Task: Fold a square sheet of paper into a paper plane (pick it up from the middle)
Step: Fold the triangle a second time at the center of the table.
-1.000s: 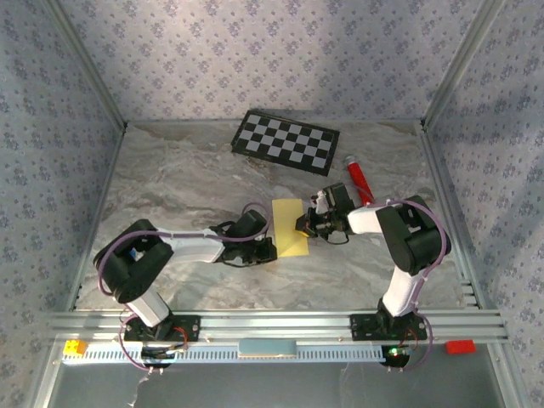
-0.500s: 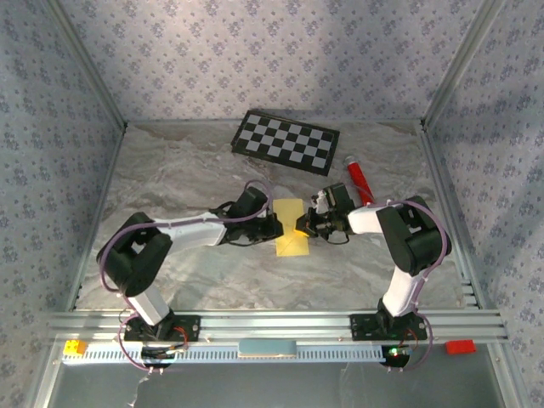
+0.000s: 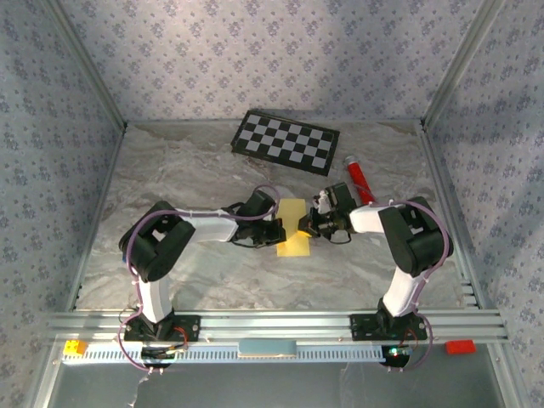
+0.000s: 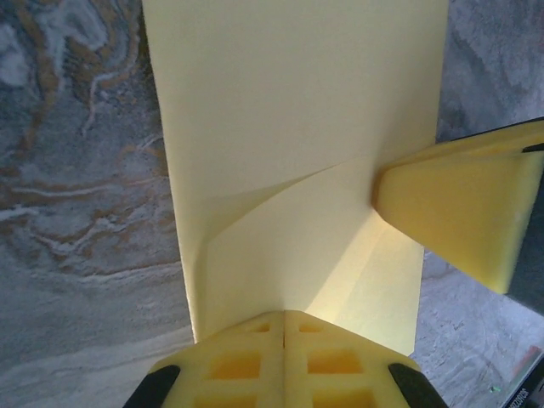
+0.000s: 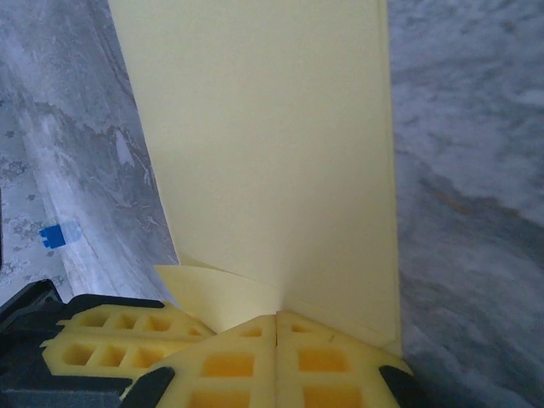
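At the middle of the marbled table (image 3: 170, 178), the pale-yellow paper (image 3: 293, 245) lies as a narrow rectangle between the two arms, its long sides running away from the bases. The left gripper (image 3: 277, 229) meets it from the left and the right gripper (image 3: 303, 225) from the right, both low over the surface.

From the left wrist, the left gripper (image 4: 283, 316) has its yellow pads pressed together on the near edge of the paper (image 4: 297, 127). A soft crease runs across the sheet to the right gripper's finger (image 4: 459, 212) at the far edge.

From the right wrist, the right gripper (image 5: 278, 321) is likewise closed on the paper's (image 5: 263, 127) edge, with the left gripper's pads (image 5: 110, 340) just beside.

Well behind, a checkerboard (image 3: 285, 140) and a red tube (image 3: 358, 178) lie on the table.
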### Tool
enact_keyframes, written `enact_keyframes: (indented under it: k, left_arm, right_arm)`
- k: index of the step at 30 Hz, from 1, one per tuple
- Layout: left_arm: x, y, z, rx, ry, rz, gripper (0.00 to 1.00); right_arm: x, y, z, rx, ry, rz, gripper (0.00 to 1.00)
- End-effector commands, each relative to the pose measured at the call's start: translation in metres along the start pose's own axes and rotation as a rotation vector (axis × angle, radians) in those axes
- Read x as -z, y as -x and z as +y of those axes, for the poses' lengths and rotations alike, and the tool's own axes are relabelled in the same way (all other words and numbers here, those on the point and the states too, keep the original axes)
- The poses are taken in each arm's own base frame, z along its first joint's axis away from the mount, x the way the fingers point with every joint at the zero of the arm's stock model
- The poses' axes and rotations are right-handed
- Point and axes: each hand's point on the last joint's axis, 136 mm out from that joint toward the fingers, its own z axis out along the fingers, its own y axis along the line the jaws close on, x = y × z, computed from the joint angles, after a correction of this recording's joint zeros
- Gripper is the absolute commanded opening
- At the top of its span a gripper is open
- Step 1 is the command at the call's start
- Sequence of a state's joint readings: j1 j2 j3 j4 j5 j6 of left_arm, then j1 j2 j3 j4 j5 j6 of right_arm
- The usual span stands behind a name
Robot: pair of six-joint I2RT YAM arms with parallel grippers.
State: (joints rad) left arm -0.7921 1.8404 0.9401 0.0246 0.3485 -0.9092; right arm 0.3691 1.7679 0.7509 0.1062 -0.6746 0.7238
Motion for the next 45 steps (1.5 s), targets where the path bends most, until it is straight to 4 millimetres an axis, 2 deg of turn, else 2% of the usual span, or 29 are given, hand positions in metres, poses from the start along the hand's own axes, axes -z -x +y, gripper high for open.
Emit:
enact_keyframes:
  k: [1,5,7,10,12,15,20,23,28,34,39,45]
  left_arm:
    - [-0.007,-0.024,0.039,0.035,0.116,0.058,0.00]
    - [-0.006,-0.027,0.046,0.034,0.139,0.060,0.00]
    - [-0.006,-0.027,0.044,0.032,0.133,0.062,0.00]
    - [-0.005,-0.026,0.043,0.032,0.135,0.059,0.00]
    - [-0.004,-0.026,0.044,0.034,0.138,0.055,0.00]
    - [-0.003,-0.029,0.045,0.039,0.142,0.053,0.00]
    - [-0.004,-0.034,0.052,0.053,0.153,0.057,0.00]
    - [-0.002,-0.036,0.050,0.059,0.148,0.041,0.00]
    - [0.002,-0.034,0.027,0.047,0.098,-0.002,0.00]
    - [0.022,-0.017,-0.005,-0.024,0.070,-0.070,0.08]
    - [0.034,-0.006,-0.015,-0.096,0.080,-0.076,0.12]
    - [0.030,0.002,-0.015,-0.128,0.076,-0.030,0.11]
  right_arm:
    - [0.010,-0.002,0.014,0.033,0.011,0.019,0.03]
    - [0.003,-0.015,0.025,0.067,0.024,0.054,0.03]
    - [-0.004,-0.019,0.021,0.065,0.006,0.068,0.03]
    - [-0.010,-0.017,0.001,0.016,-0.065,0.070,0.03]
    - [-0.007,-0.011,-0.013,-0.020,-0.088,0.041,0.03]
    - [0.002,0.005,-0.021,-0.065,-0.080,-0.018,0.03]
    - [0.017,0.030,-0.025,-0.102,-0.076,-0.093,0.03]
    - [0.024,0.037,-0.024,-0.108,-0.083,-0.119,0.04]
    - [0.033,0.027,-0.011,-0.068,-0.094,-0.124,0.04]
    - [0.043,-0.001,-0.006,-0.035,-0.133,-0.106,0.07]
    - [0.046,-0.023,0.001,0.004,-0.150,-0.076,0.14]
    - [0.043,-0.040,0.005,0.022,-0.189,-0.035,0.18]
